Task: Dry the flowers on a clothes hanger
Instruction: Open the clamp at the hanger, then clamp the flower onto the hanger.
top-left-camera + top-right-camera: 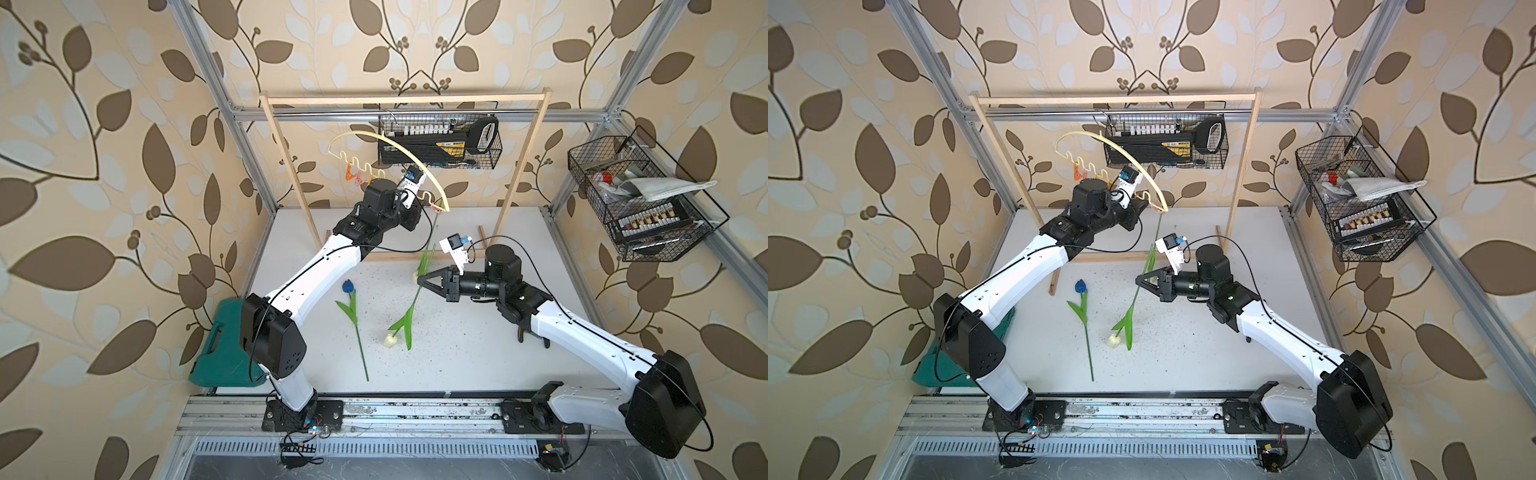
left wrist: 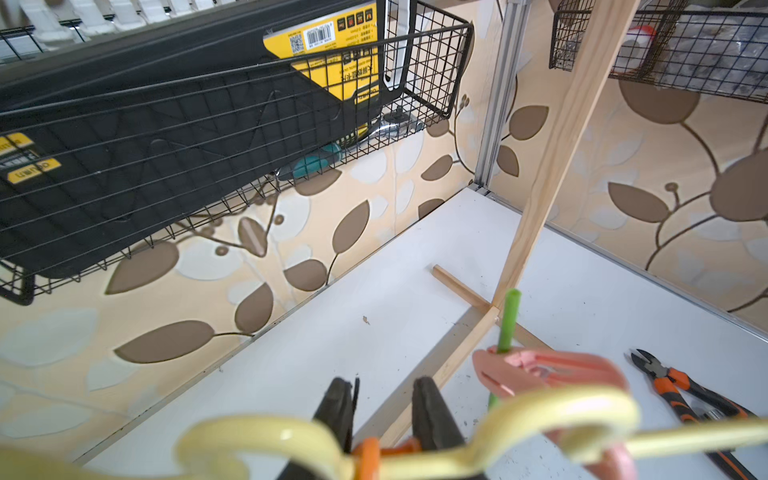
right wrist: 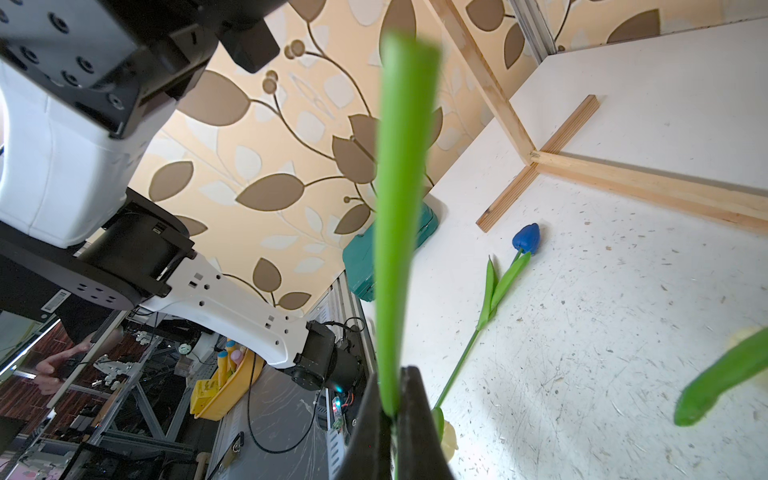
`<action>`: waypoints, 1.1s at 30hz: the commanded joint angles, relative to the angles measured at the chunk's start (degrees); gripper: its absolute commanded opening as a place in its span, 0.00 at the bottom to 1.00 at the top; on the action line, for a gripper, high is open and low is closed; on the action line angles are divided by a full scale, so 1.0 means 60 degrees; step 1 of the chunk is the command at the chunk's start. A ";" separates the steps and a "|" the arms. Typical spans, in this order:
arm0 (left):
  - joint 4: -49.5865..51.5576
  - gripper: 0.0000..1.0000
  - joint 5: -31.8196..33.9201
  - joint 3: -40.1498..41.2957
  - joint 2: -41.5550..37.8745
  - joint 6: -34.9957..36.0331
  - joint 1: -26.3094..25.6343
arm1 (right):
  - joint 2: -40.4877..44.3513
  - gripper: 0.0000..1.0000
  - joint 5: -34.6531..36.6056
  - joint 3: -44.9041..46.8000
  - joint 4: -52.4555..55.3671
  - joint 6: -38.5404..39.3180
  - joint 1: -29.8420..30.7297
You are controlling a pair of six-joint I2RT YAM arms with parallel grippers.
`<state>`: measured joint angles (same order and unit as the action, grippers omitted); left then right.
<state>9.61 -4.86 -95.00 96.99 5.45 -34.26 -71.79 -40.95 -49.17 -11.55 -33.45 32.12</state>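
Right gripper (image 1: 419,281): jaws closed on the thin green stem of a cream-white artificial tulip (image 1: 411,305), near its cut end. Leaves and head hang below the gripper, low over the white speckled tabletop (image 1: 457,332); whether they touch it cannot be told.

Second cream-white tulip (image 2: 509,320): stem clamped in the pink plastic clip (image 2: 540,370) above this gripper, head down, just beside the fingertips.

Blue-headed tulip (image 1: 348,286): flat on the tabletop, well apart, on the left arm's side.

Left gripper (image 2: 384,380): up at the pale cream arched plastic hanger (image 2: 266,428), jaws narrowed either side of an orange plastic clip (image 2: 368,457); whether they press it cannot be told.

Edges: light wooden rack post (image 2: 573,124) stands beyond the pink clip; black wire basket (image 1: 440,143) hangs close behind the hanger.

Room: bare tabletop spreads beneath the right gripper toward the metal front rail (image 1: 415,411).
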 commanded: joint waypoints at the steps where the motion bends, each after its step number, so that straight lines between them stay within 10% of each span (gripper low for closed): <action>1: -0.0023 0.27 -0.0006 -0.0430 -0.0066 -0.0283 -0.0105 | -0.0145 0.00 0.0025 -0.0357 0.0065 0.0031 -0.0040; 33: 0.2454 0.22 -0.0230 -0.1774 -0.0103 -0.2434 -0.0097 | -0.4390 0.00 0.0764 -0.3162 -0.2727 -0.2245 -0.0805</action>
<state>24.47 -5.17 -104.92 98.59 -8.12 -34.26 -97.45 -35.99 -66.08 -26.02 -44.77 27.20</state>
